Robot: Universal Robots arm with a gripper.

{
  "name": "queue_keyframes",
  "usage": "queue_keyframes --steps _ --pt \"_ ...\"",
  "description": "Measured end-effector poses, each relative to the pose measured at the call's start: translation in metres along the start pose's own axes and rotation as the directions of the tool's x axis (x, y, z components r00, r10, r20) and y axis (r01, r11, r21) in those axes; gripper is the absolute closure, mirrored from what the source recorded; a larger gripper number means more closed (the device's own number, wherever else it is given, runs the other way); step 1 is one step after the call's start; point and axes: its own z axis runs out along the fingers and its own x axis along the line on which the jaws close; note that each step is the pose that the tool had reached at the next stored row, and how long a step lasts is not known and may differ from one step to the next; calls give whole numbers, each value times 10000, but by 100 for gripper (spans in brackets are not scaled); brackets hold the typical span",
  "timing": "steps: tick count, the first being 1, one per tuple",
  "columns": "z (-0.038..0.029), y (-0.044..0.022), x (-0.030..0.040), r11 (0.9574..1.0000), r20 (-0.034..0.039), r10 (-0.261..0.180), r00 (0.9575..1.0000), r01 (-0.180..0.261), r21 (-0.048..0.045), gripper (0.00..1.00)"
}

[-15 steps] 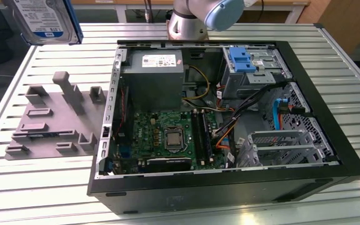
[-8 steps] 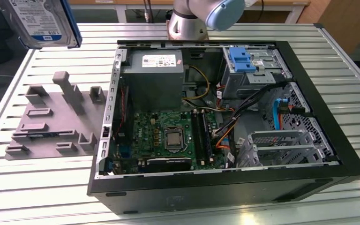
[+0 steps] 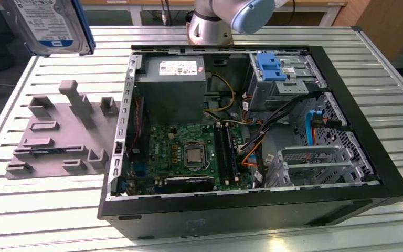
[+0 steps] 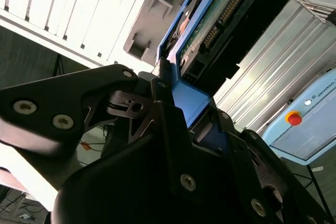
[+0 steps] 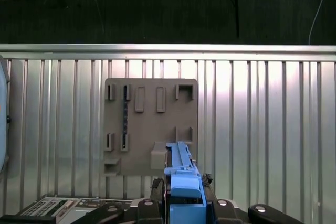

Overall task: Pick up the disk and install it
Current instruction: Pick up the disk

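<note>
The disk, a silver drive with a white-and-blue label and blue side rails, hangs upright high above the table at the exterior view's far left, over the grey fixture plate. In the second wrist view my gripper is shut on the disk, its black fingers pressing the blue rail. In the first wrist view the disk appears edge-on between the fingers of the gripper, above the fixture plate.
An open computer case lies on the slatted metal table, holding a grey power supply, a motherboard and a blue bracket on a metal drive cage. The arm's base stands behind the case.
</note>
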Motion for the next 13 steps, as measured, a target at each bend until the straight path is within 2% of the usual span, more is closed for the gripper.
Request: queue_keyframes --steps 13 --pt "-8 -377 -2 10000 -1 1 10000 -1 -1 64"
